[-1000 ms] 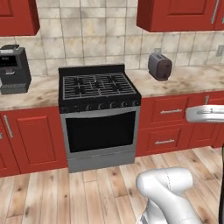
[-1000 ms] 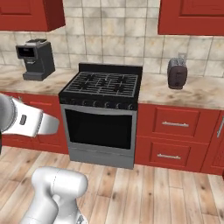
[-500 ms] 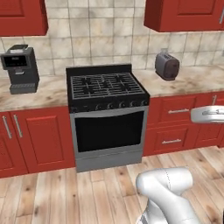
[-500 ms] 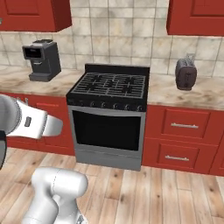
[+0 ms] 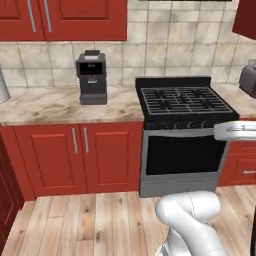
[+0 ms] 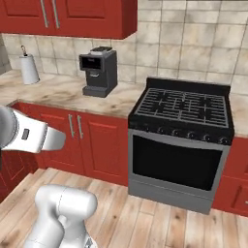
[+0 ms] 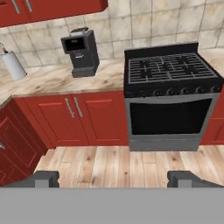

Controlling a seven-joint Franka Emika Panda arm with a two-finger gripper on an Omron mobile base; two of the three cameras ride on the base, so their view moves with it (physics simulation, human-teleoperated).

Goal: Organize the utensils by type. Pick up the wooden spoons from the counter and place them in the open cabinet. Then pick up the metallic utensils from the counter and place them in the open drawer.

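While jaws gape, bare wood floor (image 7: 118, 164) below counter (image 7: 65, 81) edge.

White arm folded low over its base, forearm held level, hand (image 7: 113, 178) aimed forward and down, fingers (image 7: 43, 178) spread wide, empty.

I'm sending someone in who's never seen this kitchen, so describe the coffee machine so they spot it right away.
Start at the black stove set among the red base cabinets. On the beige marbled counter to its left, against the tiled wall, stands the coffee machine: a dark grey boxy unit, unlike the white paper towel roll farther along.
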